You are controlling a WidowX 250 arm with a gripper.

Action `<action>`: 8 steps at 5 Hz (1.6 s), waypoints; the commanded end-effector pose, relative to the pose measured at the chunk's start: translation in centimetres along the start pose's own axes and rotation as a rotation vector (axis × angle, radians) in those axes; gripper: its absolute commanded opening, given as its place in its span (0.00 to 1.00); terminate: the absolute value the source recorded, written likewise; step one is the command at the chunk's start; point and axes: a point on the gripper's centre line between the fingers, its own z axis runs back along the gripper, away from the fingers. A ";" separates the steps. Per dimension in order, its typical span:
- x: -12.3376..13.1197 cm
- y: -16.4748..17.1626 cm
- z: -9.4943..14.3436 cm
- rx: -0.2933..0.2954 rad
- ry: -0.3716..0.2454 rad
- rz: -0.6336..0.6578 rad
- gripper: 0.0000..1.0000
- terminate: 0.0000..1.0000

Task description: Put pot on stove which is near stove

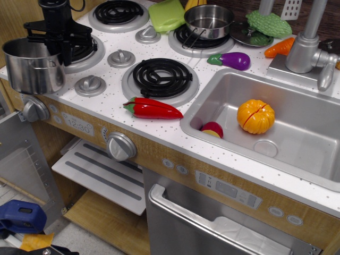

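The tall shiny steel pot (29, 71) hangs at the front left corner of the stove (109, 93), lifted slightly off the white speckled top. My black gripper (57, 52) comes down from above and is shut on the pot's right rim, one finger inside and one outside. Right behind the gripper is the front left coil burner (85, 49), partly hidden by it. The front right burner (162, 77) is bare.
A shallow steel pan (208, 20) sits on the back right burner. A red pepper (153, 109) lies near the front edge, and an eggplant (232, 60) and green items lie near the back. The sink (297, 143) holds an orange pumpkin (255, 116). Grey knobs (89, 84) stand between the burners.
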 end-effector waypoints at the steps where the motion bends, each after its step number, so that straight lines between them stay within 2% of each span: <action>1: 2.5 0.8 3.7 0.057 -0.081 -0.041 0.00 0.00; 2: 3.4 0.7 5.2 0.083 -0.137 -0.050 0.00 0.00; 3: 3.7 0.6 5.6 0.089 -0.191 -0.051 0.00 0.00; 5: 5.7 0.2 5.7 0.059 -0.321 -0.084 0.00 0.00; 6: 6.8 -0.1 5.7 0.051 -0.362 -0.103 0.00 0.00; 8: 9.3 -0.5 5.1 0.018 -0.360 -0.154 0.00 0.00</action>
